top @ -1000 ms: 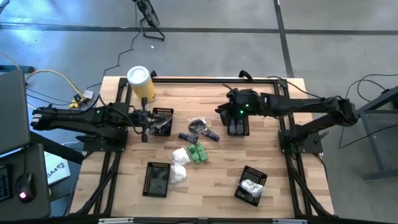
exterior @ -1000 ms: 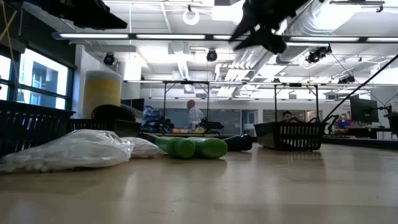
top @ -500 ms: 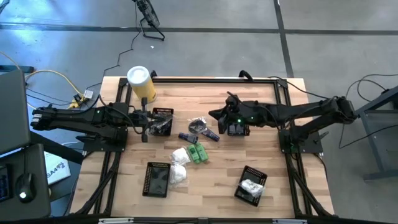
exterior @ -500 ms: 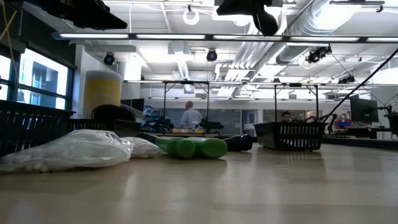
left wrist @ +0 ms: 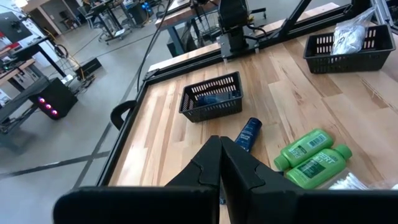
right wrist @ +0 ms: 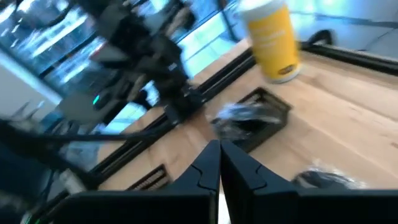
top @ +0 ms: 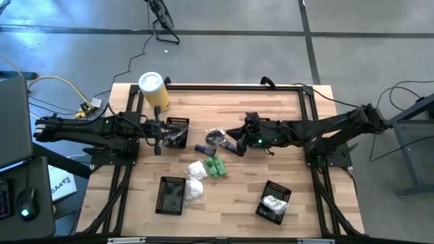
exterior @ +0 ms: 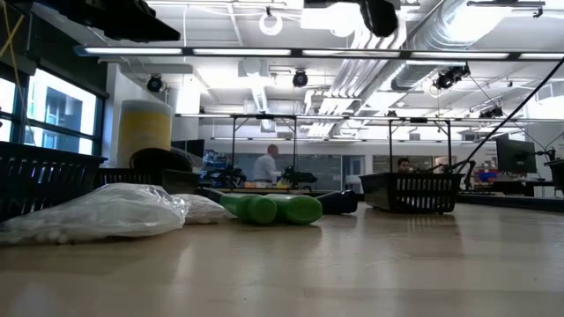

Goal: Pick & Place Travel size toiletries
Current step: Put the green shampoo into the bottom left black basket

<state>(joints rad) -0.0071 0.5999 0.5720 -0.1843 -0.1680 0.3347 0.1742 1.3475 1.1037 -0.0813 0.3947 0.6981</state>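
The travel size toiletries lie loose mid-table: two green bottles (top: 215,167) (left wrist: 311,158), white packets (top: 196,169), a dark blue tube (top: 205,150) (left wrist: 249,132) and a silvery-clear packet (top: 217,135). My right gripper (top: 237,135) (right wrist: 219,165) hangs shut and empty above the table, just right of the silvery packet. In the low view it shows at the top edge (exterior: 370,13). My left gripper (top: 157,139) (left wrist: 219,168) waits shut at the left, beside a black basket (top: 178,132).
A black basket (left wrist: 212,98) holding a dark blue tube stands under my right arm. Two more baskets (top: 171,195) (top: 273,201) sit near the front edge, with white packets in or against them. A yellow canister (top: 153,90) stands at the far left corner.
My right gripper has left the spot above the far-right basket. It has swung toward the near edge and a little toward the table's left, and now hangs over the loose toiletries. Nothing on the table has moved.
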